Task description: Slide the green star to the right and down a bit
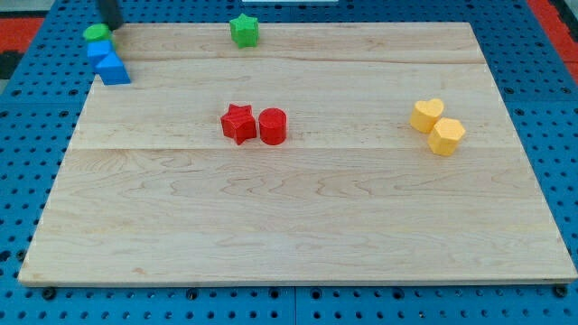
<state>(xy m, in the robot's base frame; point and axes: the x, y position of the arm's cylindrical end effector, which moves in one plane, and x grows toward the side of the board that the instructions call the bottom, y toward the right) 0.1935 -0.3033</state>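
Open board right of and below green star (244, 30)

Nothing standing along the top edge toward the view's right; bare wooden board (298, 226) across the whole bottom half. Mid-board blocked by red star (238, 123) touching red cylinder (273, 125), well below the green star. Right side held by yellow heart (427, 115) and yellow hexagon (446, 136), touching. Top-left corner crowded: green block (96, 33), two blue blocks (108, 61), tip (111, 26) just beside them.

You are seeing only a short stretch of my rod (109, 13): dark, nearly black, straight and plain, showing no markings, and narrowing slightly toward my tip (112, 27).
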